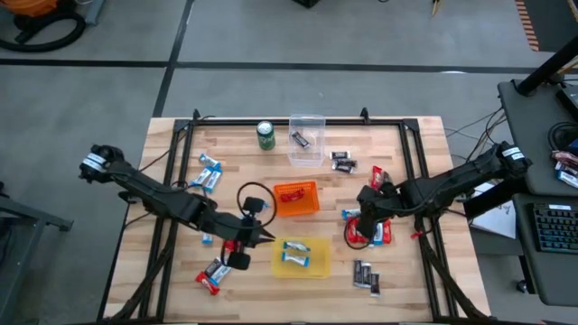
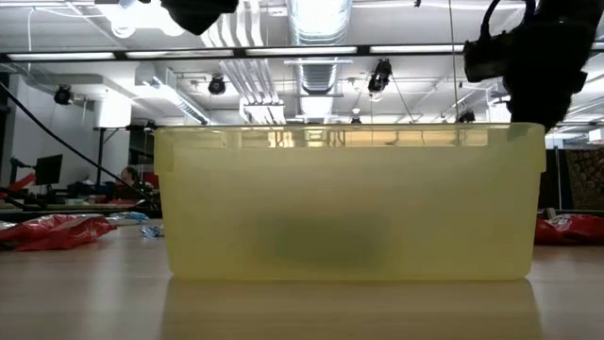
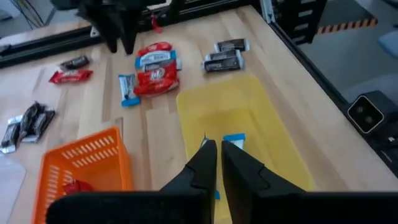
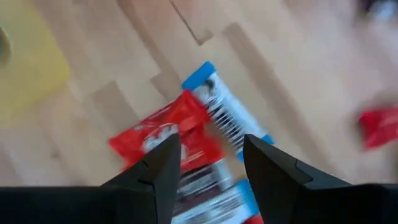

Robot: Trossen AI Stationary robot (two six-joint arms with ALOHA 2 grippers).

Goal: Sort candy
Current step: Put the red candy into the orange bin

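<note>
Wrapped candy lies scattered on the wooden table. A red and blue-and-white heap (image 1: 368, 231) sits right of centre. My right gripper (image 1: 366, 215) hangs open just above it, its fingers on either side of a red bar (image 4: 163, 133) and a blue-and-white bar (image 4: 225, 114), touching neither. My left gripper (image 1: 264, 235) is shut and empty, raised at the left edge of the yellow bin (image 1: 318, 267). Blue-and-white bars (image 1: 296, 253) lie in that bin, one just past my fingertips (image 3: 234, 139). The orange bin (image 1: 312, 206) holds red candy and the clear bin (image 1: 307, 122) a dark bar.
A green can (image 1: 265, 135) stands at the far edge beside the clear bin. Loose candy lies at the left (image 1: 209, 171), near left (image 1: 214, 273), near right (image 1: 366, 275) and far right (image 1: 341, 161). In the low view the yellow bin (image 2: 349, 203) fills the foreground.
</note>
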